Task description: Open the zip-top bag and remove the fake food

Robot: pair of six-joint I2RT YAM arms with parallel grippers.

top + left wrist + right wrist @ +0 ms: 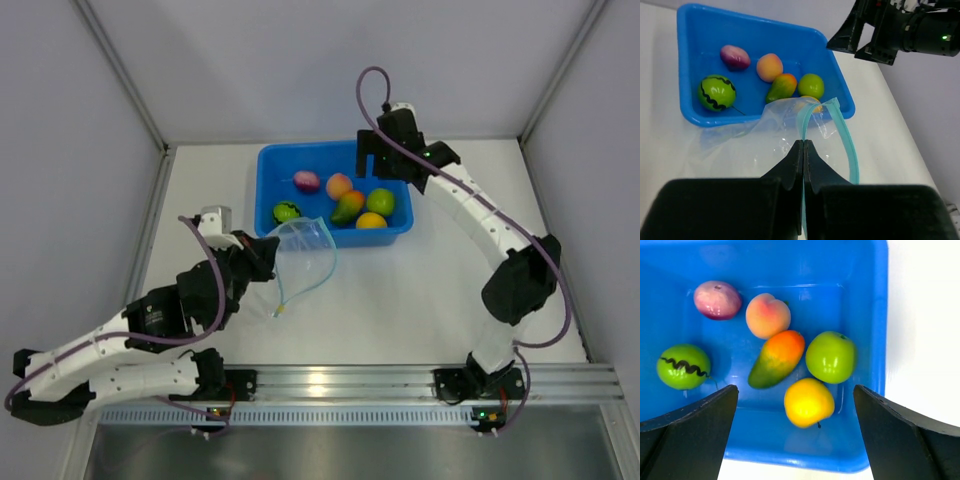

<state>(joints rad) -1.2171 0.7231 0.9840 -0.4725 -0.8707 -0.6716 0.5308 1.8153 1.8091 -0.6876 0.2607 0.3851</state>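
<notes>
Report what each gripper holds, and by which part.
Left gripper pinches the zip-top bag by the teal zipper strip. Right gripper, open, holds nothing.

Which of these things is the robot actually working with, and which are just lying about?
Part of the job: zip-top bag, pinched in the left gripper; six fake food pieces.
Just there: blue tub, holding the fruit; white table.

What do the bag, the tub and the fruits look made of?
Zip-top bag: thin clear plastic film, crinkled and see-through, with a teal zipper strip. Blue tub: rigid moulded plastic, smooth with a soft sheen. Fake fruits: probably hard plastic, glossy with sharp highlights.
</notes>
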